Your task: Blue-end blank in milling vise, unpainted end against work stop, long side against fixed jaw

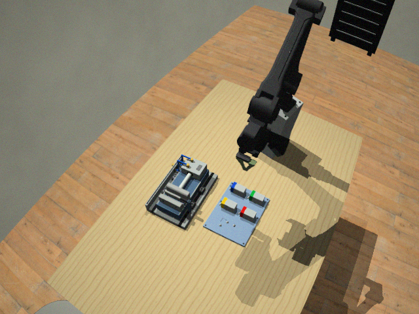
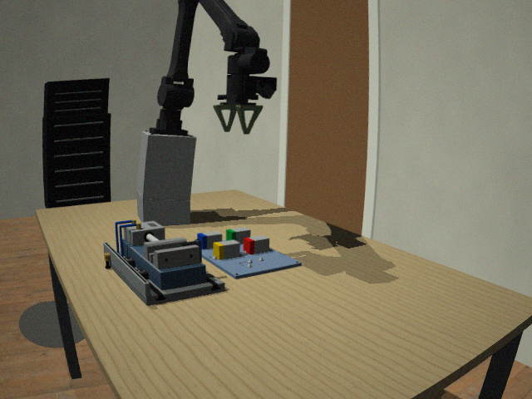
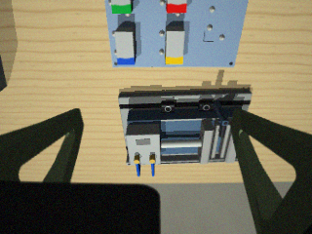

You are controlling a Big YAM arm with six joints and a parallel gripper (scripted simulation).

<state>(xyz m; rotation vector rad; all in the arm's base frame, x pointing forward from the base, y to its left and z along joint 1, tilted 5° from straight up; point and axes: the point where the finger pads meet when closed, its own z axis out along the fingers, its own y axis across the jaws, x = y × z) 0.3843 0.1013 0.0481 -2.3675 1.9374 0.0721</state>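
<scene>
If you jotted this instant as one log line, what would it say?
gripper: open, empty, high above table | blue-end blank: on plate with three others | vise: nothing between jaws | step: pick not begun

No text, label, brand, number or sign is showing legibly in any view. The milling vise [image 1: 182, 190], the plate [image 1: 236, 226] and the four blanks on it are carrying only plain colour, and the small plate on the vise's hosed end block [image 3: 142, 142] is appearing blank at this sharpness.
</scene>
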